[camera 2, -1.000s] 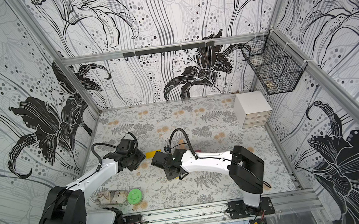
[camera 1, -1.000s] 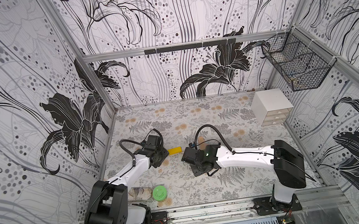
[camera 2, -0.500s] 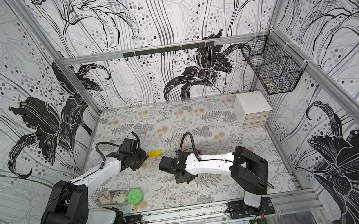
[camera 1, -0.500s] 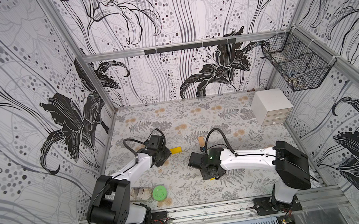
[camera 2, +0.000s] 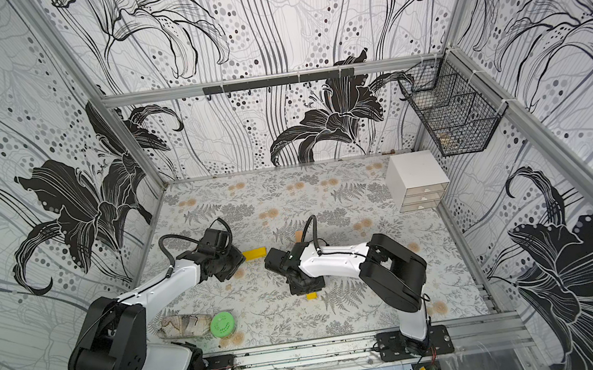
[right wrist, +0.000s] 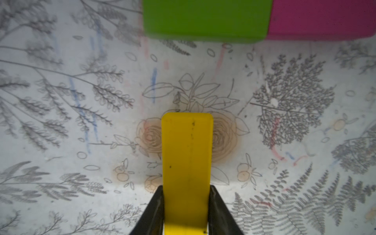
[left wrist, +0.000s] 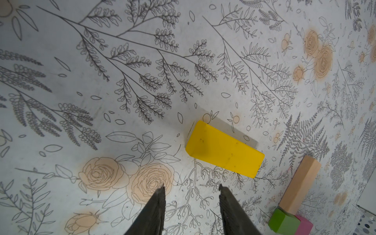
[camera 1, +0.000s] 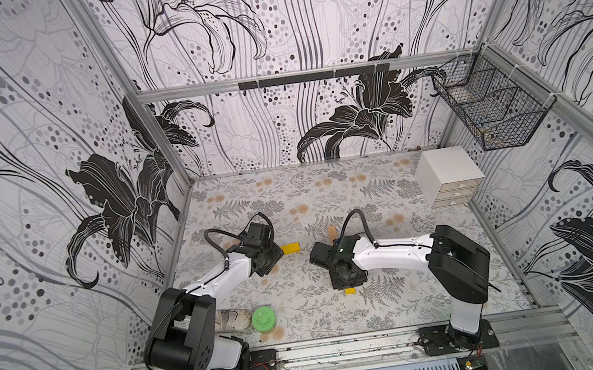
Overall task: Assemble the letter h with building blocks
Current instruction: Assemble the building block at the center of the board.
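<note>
One yellow block (left wrist: 223,148) lies flat and alone on the table mat, just ahead of my left gripper (left wrist: 191,186), which is open with nothing between its fingers. That block also shows in both top views (camera 1: 290,248) (camera 2: 254,253). My right gripper (right wrist: 186,187) is shut on a second yellow block (right wrist: 187,158), which points at the green block (right wrist: 205,18) and pink block (right wrist: 321,18) lying end to end. A tan block (left wrist: 301,183) touches the green one end-on. In a top view the right gripper (camera 1: 346,280) hides green and pink.
A round green lid (camera 1: 263,318) on a patterned bottle (camera 1: 233,318) lies by the left arm's base. A white drawer box (camera 1: 447,177) stands at the back right. A wire basket (camera 1: 491,109) hangs on the right wall.
My right arm has carried its yellow block to the right and toward the front edge, uncovering the tan block's far end. The left arm has barely shifted.
</note>
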`<state>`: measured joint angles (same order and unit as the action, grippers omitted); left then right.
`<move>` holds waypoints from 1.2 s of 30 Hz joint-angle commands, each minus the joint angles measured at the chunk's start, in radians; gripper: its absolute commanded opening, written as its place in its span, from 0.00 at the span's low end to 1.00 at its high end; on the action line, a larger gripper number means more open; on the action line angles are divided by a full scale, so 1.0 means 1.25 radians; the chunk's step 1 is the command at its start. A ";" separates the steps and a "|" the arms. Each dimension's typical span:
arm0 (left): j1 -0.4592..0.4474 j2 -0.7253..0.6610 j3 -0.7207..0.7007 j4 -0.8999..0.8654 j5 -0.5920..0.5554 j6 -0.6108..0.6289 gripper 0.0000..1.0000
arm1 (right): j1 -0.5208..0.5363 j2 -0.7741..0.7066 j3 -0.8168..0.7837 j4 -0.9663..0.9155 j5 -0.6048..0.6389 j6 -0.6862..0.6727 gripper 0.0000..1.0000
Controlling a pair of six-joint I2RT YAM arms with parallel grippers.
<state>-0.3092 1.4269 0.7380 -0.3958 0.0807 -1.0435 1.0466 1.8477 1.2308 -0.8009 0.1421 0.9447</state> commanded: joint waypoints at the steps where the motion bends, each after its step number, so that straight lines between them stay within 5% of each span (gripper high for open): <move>1: -0.004 -0.003 0.026 0.012 -0.005 0.007 0.46 | 0.001 0.002 0.017 -0.017 -0.006 -0.002 0.45; 10: -0.003 -0.008 0.023 0.009 -0.008 0.011 0.46 | 0.000 -0.008 -0.017 0.004 -0.021 0.006 0.52; 21: -0.004 -0.017 0.013 0.008 -0.011 0.011 0.46 | -0.004 0.004 -0.007 0.002 -0.030 0.004 0.28; 36: -0.004 -0.014 0.014 0.009 -0.011 0.015 0.46 | -0.047 0.042 0.024 0.010 -0.036 -0.020 0.25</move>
<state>-0.3092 1.4235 0.7444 -0.3962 0.0795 -1.0416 1.0004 1.8637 1.2617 -0.7807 0.0967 0.9417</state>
